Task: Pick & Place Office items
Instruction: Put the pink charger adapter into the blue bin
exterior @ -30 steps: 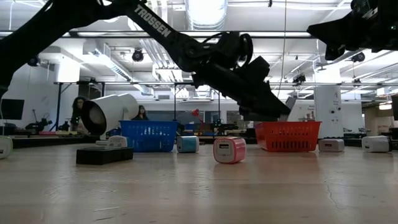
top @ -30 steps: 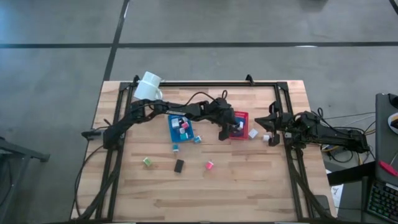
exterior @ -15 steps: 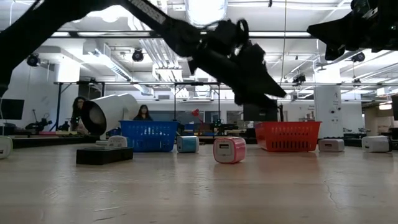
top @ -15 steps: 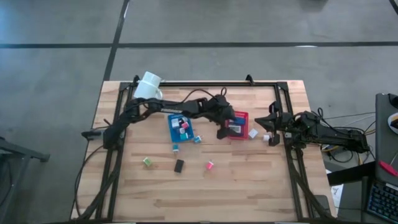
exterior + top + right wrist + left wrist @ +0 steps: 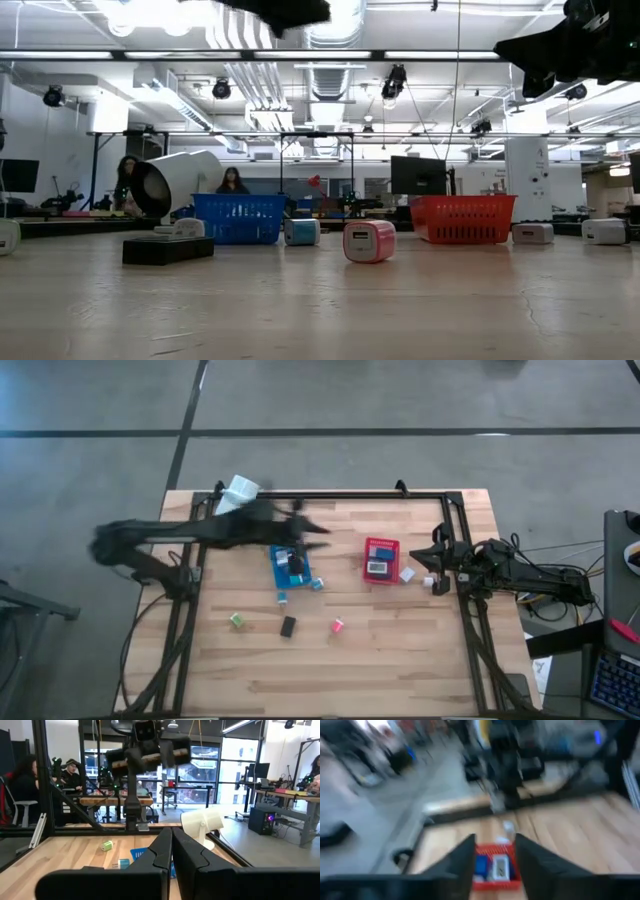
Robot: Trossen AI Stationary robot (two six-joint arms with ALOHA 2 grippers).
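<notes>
**Left pincer released above the blue tray; right pincer clenched on nothing at the table's right side.**

The left pincer [image 5: 318, 544] is blurred, its fingers [image 5: 466, 860] apart with nothing between them. Directly below it sits one blue tray [image 5: 280, 572]; its office items are partly hidden by the arm and cannot be counted. Just beside the pincer, toward the front edge, lie two teal cubes [image 5: 316, 584]. Ahead of its fingers stands one red tray [image 5: 381, 546] holding two items, one blue and one white. Farther toward the front edge lie one black block [image 5: 288, 626], one pink cube [image 5: 337, 625] and one green cube [image 5: 237, 620]. Past the red tray, two white cubes [image 5: 407, 574] lie near the right pincer [image 5: 433, 563]. Behind the left arm stands one white lamp-like cylinder on a stand.
</notes>
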